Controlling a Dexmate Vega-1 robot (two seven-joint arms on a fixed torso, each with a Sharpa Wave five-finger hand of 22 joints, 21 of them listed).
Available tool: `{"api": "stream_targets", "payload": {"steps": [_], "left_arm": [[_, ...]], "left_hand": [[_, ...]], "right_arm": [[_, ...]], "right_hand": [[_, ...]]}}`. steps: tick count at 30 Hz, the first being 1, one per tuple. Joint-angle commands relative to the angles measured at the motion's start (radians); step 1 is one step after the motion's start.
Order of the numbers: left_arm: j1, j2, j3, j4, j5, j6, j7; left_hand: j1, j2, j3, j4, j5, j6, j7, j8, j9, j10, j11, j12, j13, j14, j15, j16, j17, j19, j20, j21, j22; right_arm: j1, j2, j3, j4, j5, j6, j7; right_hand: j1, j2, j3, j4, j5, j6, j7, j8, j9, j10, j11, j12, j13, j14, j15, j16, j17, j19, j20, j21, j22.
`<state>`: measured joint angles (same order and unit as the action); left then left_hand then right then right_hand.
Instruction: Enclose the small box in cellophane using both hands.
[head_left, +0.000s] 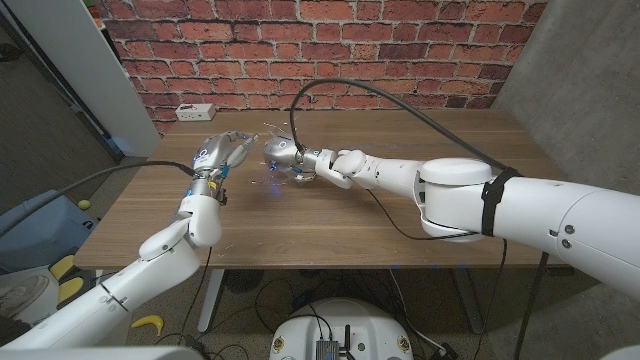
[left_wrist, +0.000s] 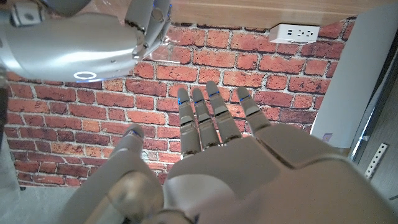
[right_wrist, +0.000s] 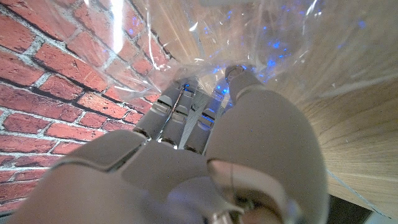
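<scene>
Right hand, closest to its wrist cam, has fingers curled into crinkly clear cellophane sheet, gripping it, prob. to pull wrap snug round small box; box itself can't be made out. On wooden table the bundle sits center. Left hand at its 9 o'clock, fingers straight, apart, holding nothing, seemingly ready to catch loose film.

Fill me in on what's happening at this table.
A two-armed robot is working with clear cellophane over a wooden table. Its right hand has its fingers in the crinkled film, holding it. Its left hand is raised beside it, fingers spread, holding nothing. The box itself isn't clearly visible.
</scene>
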<state>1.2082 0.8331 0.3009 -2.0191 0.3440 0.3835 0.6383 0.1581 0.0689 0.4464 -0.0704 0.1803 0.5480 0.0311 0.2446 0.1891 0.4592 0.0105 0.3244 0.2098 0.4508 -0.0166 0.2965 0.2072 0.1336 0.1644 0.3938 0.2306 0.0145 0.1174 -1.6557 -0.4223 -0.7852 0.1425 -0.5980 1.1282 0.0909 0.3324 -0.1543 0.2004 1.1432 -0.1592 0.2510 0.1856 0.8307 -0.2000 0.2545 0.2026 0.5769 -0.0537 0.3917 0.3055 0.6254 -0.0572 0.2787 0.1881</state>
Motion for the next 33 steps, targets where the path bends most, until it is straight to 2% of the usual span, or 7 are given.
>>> {"api": "stream_targets", "payload": {"steps": [1, 8, 13, 17, 19, 23, 33], "left_arm": [[0.021, -0.022, -0.05, 0.051, -0.053, -0.177, 0.047], [0.001, -0.004, -0.06, 0.051, -0.092, -0.165, -0.039], [-0.052, 0.006, -0.064, 0.089, -0.181, -0.173, -0.151], [-0.118, 0.019, -0.05, 0.127, -0.255, -0.155, -0.259], [-0.161, 0.027, -0.03, 0.145, -0.278, -0.135, -0.313], [-0.251, 0.036, 0.025, 0.194, -0.299, -0.129, -0.395], [-0.405, -0.004, 0.097, 0.343, -0.369, -0.277, -0.492]], "left_hand": [[-0.015, -0.001, 0.005, 0.001, -0.002, -0.036, -0.01, -0.019, 0.004, -0.03, 0.002, -0.016, 0.007, -0.033, 0.002, -0.018, 0.005, -0.005, 0.008, 0.008, 0.006], [-0.02, -0.004, 0.012, -0.01, 0.0, -0.157, -0.056, -0.062, 0.002, -0.118, 0.003, -0.066, 0.007, -0.134, 0.011, -0.078, -0.01, -0.024, -0.003, 0.008, 0.008], [-0.029, 0.004, 0.014, -0.006, 0.002, -0.193, -0.055, -0.066, 0.001, -0.148, 0.001, -0.083, 0.005, -0.165, 0.009, -0.094, -0.014, -0.045, -0.009, 0.002, 0.008], [-0.069, 0.046, 0.019, 0.039, 0.009, -0.209, -0.059, -0.06, -0.001, -0.147, -0.023, -0.091, 0.0, -0.221, 0.013, -0.11, -0.016, -0.143, 0.01, -0.035, 0.006], [-0.1, 0.054, 0.015, 0.072, 0.013, -0.22, -0.067, -0.059, -0.003, -0.144, -0.044, -0.097, -0.005, -0.279, 0.005, -0.121, -0.019, -0.212, 0.006, -0.062, 0.003], [-0.131, 0.047, 0.004, 0.11, 0.02, -0.252, -0.078, -0.063, -0.004, -0.165, -0.046, -0.11, -0.011, -0.346, 0.012, -0.125, -0.022, -0.282, 0.004, -0.089, 0.001], [-0.148, 0.015, -0.019, 0.136, 0.024, -0.283, -0.086, -0.065, -0.006, -0.208, -0.055, -0.126, -0.014, -0.402, 0.01, -0.124, -0.025, -0.309, -0.001, -0.101, -0.002]], "right_arm": [[-0.01, 0.039, 0.007, -0.008, 0.055, -0.043, 0.133], [-0.008, 0.048, -0.002, -0.008, 0.079, -0.062, 0.192], [-0.01, 0.041, -0.008, -0.008, 0.075, -0.049, 0.171], [-0.011, 0.037, -0.01, -0.008, 0.067, -0.035, 0.156], [-0.012, 0.034, -0.011, -0.008, 0.062, -0.026, 0.145], [-0.013, 0.029, -0.011, -0.008, 0.053, -0.012, 0.127], [-0.011, 0.026, -0.012, -0.008, 0.033, 0.004, 0.114]], "right_hand": [[0.01, 0.008, -0.009, 0.002, 0.01, 0.003, -0.011, -0.006, 0.002, -0.004, 0.0, -0.006, 0.001, 0.006, -0.183, -0.004, 0.005, -0.002, -0.017, 0.002, 0.005], [0.009, 0.009, -0.02, 0.005, 0.011, 0.003, -0.019, -0.012, 0.002, -0.017, 0.0, -0.015, 0.001, 0.003, -0.182, -0.005, 0.008, -0.008, -0.022, 0.001, 0.006], [0.009, 0.011, -0.028, 0.007, 0.012, 0.006, -0.023, -0.016, 0.003, -0.023, -0.001, -0.02, 0.001, -0.001, -0.182, -0.006, 0.009, -0.01, -0.023, 0.001, 0.007], [0.009, 0.013, -0.035, 0.009, 0.013, 0.008, -0.03, -0.019, 0.003, -0.029, -0.001, -0.024, 0.002, -0.003, -0.182, -0.007, 0.011, -0.01, -0.023, 0.002, 0.007], [0.009, 0.013, -0.038, 0.009, 0.014, 0.009, -0.03, -0.02, 0.004, -0.032, -0.001, -0.026, 0.002, -0.004, -0.182, -0.008, 0.011, -0.009, -0.022, 0.002, 0.007], [0.009, 0.014, -0.042, 0.01, 0.014, 0.009, -0.031, -0.022, 0.004, -0.034, -0.001, -0.028, 0.002, -0.006, -0.182, -0.009, 0.012, -0.011, -0.023, 0.002, 0.007], [0.009, 0.016, -0.052, 0.012, 0.016, 0.013, -0.034, -0.027, 0.004, -0.042, -0.001, -0.033, 0.002, -0.01, -0.182, -0.011, 0.014, -0.013, -0.022, 0.003, 0.007]]}}
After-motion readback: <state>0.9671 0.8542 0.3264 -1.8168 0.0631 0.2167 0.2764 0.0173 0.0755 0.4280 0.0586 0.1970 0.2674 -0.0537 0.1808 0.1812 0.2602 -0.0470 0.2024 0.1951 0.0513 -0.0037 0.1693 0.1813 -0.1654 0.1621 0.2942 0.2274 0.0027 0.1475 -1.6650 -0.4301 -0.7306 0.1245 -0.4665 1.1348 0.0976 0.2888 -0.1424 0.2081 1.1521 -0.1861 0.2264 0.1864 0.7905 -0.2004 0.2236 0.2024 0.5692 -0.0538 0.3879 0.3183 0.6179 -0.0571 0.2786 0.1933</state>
